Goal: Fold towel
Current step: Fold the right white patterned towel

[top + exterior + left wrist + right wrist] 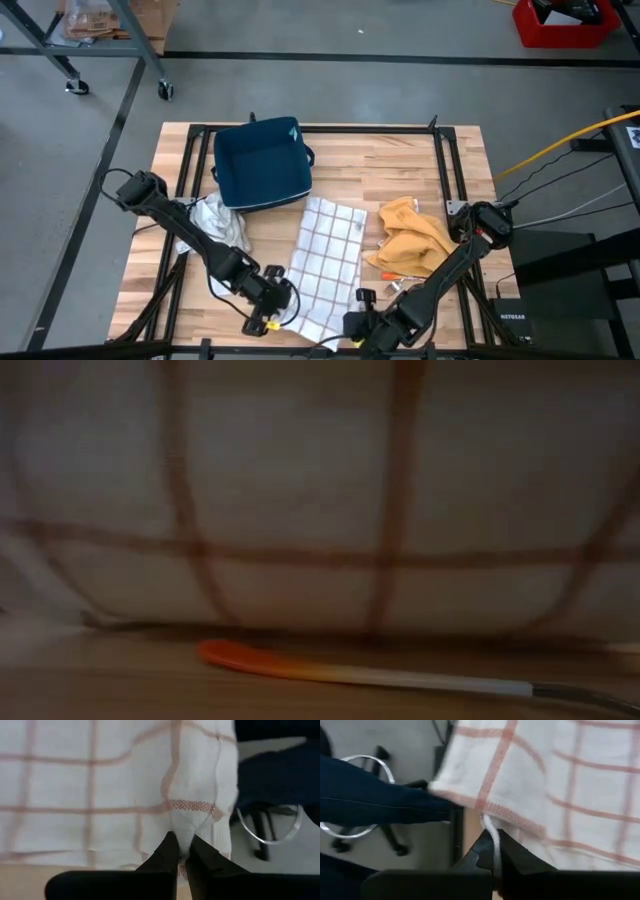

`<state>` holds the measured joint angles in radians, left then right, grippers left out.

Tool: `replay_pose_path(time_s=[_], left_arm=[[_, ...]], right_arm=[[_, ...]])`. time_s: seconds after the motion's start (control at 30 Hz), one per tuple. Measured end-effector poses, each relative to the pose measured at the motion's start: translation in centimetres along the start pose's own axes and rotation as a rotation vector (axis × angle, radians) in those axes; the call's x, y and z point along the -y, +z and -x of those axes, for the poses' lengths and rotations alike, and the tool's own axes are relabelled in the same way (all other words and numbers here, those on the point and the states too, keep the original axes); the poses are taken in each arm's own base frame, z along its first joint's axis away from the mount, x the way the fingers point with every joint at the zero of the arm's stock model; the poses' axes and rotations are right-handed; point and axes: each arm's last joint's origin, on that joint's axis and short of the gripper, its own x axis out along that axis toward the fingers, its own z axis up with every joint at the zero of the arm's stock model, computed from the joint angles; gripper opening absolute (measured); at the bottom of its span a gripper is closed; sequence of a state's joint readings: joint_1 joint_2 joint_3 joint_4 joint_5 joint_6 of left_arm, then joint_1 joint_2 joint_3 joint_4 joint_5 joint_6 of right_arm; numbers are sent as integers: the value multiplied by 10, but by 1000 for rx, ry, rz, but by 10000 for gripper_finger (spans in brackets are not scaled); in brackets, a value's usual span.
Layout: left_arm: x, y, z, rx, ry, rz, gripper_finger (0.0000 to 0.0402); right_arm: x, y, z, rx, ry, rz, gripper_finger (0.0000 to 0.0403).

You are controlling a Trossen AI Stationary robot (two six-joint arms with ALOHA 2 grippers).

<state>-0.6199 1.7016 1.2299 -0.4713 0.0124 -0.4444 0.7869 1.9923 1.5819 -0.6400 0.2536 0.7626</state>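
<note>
A white towel (326, 262) with thin red-brown checks lies lengthwise across the middle of the wooden table (400, 160). Its far end rests flat on the table, its near end is raised, and in the low view it fills the picture as a hanging sheet (300, 500). My left gripper (285, 297) is shut on the towel's near left corner. My right gripper (360, 322) is shut on the near right corner. Both stand close to the table's near edge. My left gripper pinches the towel's near left corner (189, 825) between its two fingers (167, 851), which slant down from the far left. The corner is bunched into a small peak at the fingertips and lifted off the table. The cloth beyond it spreads smooth. My right gripper pinches the towel's hemmed edge at the near right corner (489, 822) between its two fingers (512, 851), which slant down from the far right. A narrow fold of the hem runs into the fingertips. That corner is lifted clear, and the cloth spreads away beyond it.
A dark blue bin (262, 165) stands at the far middle, just beyond the towel. A crumpled pale cloth (215, 215) lies to the towel's left, a yellow cloth (412, 240) to its right. An orange-and-white stick (350, 672) lies on the table near the front edge.
</note>
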Motion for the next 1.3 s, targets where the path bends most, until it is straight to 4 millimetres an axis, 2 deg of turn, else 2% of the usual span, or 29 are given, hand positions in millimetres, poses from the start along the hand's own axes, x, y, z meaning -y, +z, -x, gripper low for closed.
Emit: replay_pose_path(time_s=[0.33, 0.57, 0.9, 1.03, 1.17, 1.3], left_arm=[[-52, 19, 5, 64, 255, 10, 9], [-88, 25, 9, 46, 363, 29, 8], [-130, 15, 8, 21, 504, 124, 20], [-143, 14, 9, 14, 580, 100, 22], [-151, 11, 8, -5, 595, 85, 52], [-156, 5, 4, 12, 622, 92, 112]], right_arm=[[39, -3, 1, -157, -284, -121, 10], [67, -1, 4, -242, -463, -98, 9], [107, 8, -6, -266, -609, -25, 20], [128, 7, -13, -300, -661, -34, 21], [145, 6, -19, -365, -652, -88, 27], [153, 5, -21, -390, -659, -109, 69]])
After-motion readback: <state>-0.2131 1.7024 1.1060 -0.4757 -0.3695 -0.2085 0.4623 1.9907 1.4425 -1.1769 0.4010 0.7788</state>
